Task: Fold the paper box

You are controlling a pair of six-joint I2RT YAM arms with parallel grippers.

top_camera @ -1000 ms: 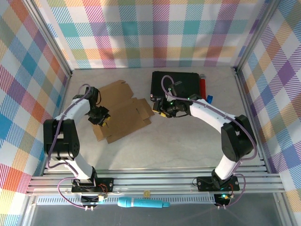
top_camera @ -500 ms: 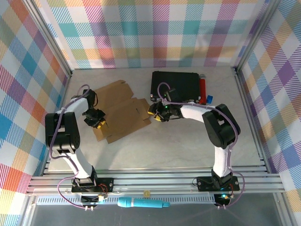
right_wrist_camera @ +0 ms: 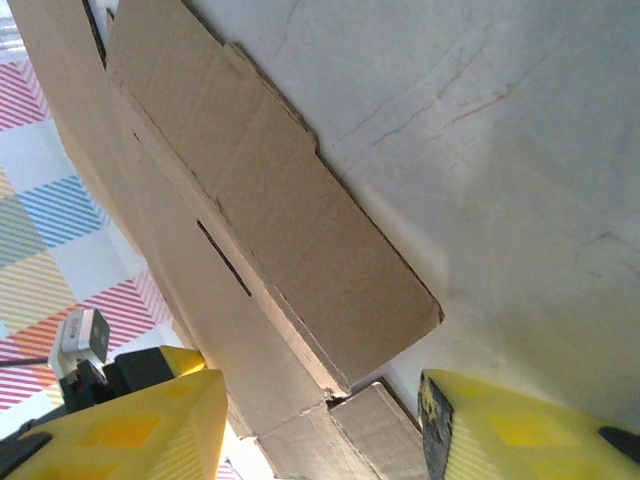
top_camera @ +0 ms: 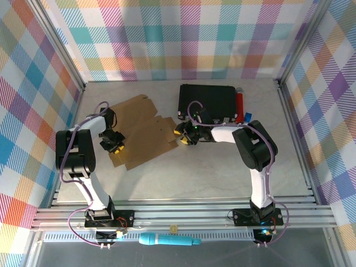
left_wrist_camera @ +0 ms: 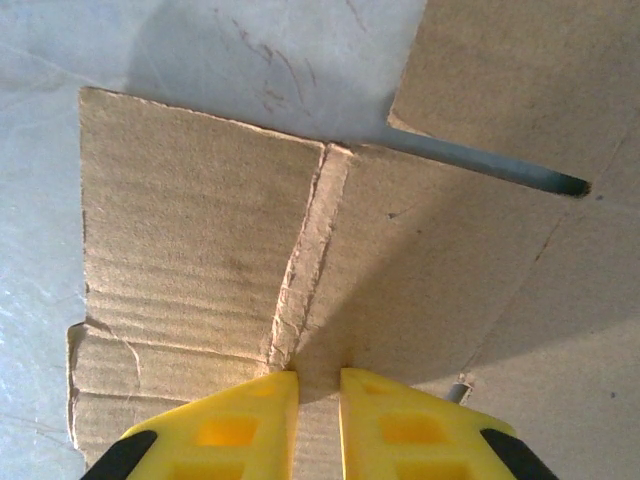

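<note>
**Top view.** The paper box (top_camera: 146, 130), an unfolded brown die-cut sheet, lies flat on the table (top_camera: 222, 167), at about 8 o'clock of the black case (top_camera: 208, 101).

**Left pincer** (top_camera: 113, 146). It stands on the sheet's 8 o'clock edge. In the left wrist view its jaws are nearly closed, with a slim gap set over a crease (left_wrist_camera: 305, 270). It appears to press down rather than hold anything.

**Right pincer** (top_camera: 184, 136). It sits at the sheet's 3 o'clock edge with its jaws wide. A side flap (right_wrist_camera: 300, 250) reaches between them, ungripped.

**Step in hand, as judged.** This is the first fold, with one arm pinning the sheet and the other addressing the flap.

**Next move.** The right jaws should close on the flap, or slip beneath it, and swing it upright about its crease, with the left pinning the panel against sliding
</note>
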